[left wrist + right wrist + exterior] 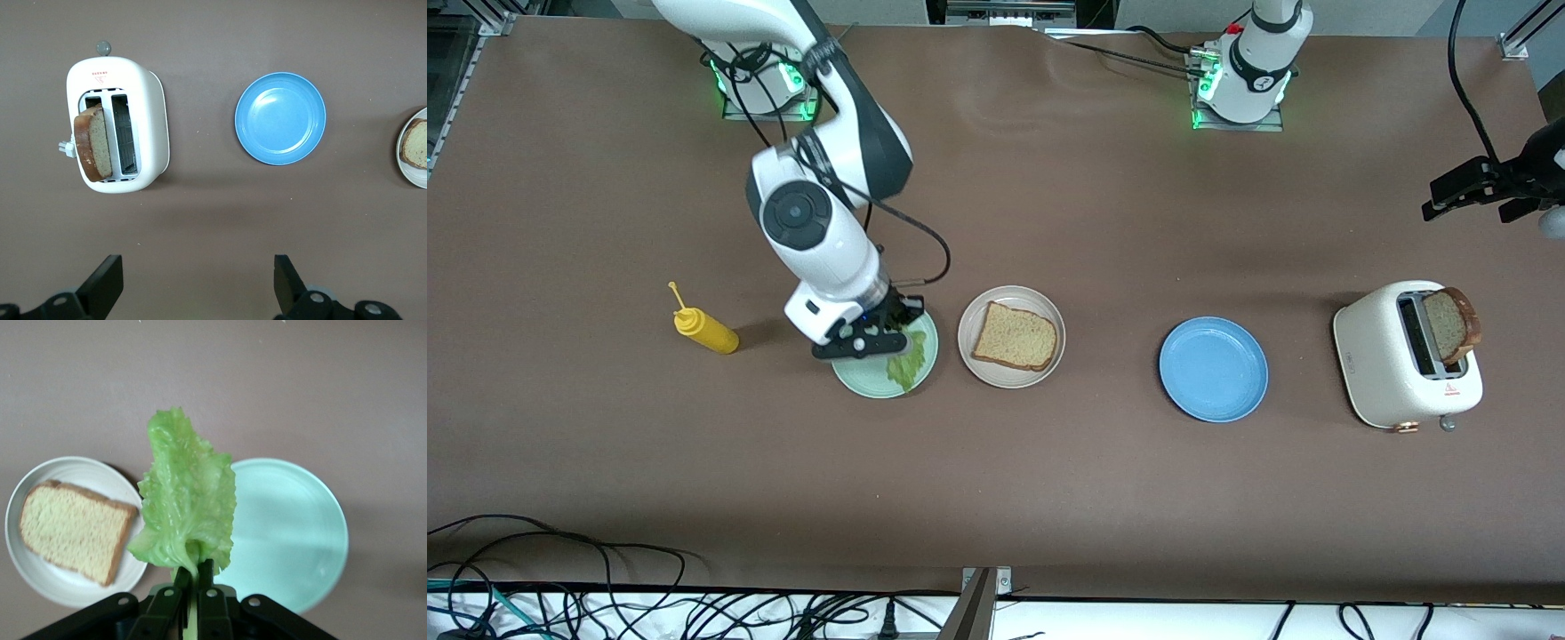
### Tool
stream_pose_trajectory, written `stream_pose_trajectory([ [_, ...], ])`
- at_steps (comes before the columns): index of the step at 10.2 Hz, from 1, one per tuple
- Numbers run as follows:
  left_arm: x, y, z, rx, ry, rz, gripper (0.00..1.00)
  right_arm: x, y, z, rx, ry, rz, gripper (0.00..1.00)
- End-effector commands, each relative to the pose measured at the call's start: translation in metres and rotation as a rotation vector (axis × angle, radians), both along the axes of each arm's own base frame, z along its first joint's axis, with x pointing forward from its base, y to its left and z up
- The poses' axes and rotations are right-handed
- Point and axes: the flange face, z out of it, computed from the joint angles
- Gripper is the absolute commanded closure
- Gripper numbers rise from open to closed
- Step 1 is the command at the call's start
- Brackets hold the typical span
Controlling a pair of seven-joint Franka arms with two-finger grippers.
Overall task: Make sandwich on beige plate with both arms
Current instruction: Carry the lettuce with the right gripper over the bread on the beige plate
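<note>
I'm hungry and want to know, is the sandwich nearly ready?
Not yet. Done: one bread slice lies on the beige plate. In hand: the right gripper has its fingers shut on the lettuce leaf, lifted over the mint green plate. Left: lettuce goes onto that bread, then the second slice, sitting in the toaster, goes on top. The left gripper waits open above the table.

A: Surface?
B: Brown matte tabletop (1049,498), even overhead light, soft shadows.
A: Edges?
B: Black cables (560,596) tangled along the camera-side edge, white floor strip (1227,622) under them.
</note>
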Motion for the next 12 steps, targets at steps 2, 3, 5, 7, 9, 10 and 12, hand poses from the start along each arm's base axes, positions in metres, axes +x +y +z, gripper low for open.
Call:
stream_pose_trajectory([
  [2,0.002,0.004,0.005,0.002,0.004,0.011,0.00,0.028,0.041,-0.027,0.010,-0.095,0.046,1.00],
  [3,0.002,0.008,0.006,0.003,0.003,0.019,0.00,0.024,0.050,-0.024,0.019,-0.095,0.051,1.00],
  [5,0.000,0.024,0.008,0.027,0.004,0.037,0.00,0.013,0.087,-0.013,0.050,-0.125,0.034,1.00],
  [7,-0.004,0.027,0.010,0.073,0.017,0.035,0.00,0.010,0.112,-0.005,0.089,-0.149,-0.024,1.00],
  [9,-0.003,0.028,0.010,0.074,0.016,0.036,0.00,0.007,0.125,-0.031,0.096,-0.158,-0.031,1.00],
  [10,-0.003,0.029,0.010,0.074,0.016,0.036,0.00,-0.002,0.141,-0.057,0.112,-0.154,-0.042,1.00],
  [12,-0.003,0.029,0.009,0.074,0.017,0.036,0.00,-0.020,0.158,-0.090,0.123,-0.097,-0.129,1.00],
])
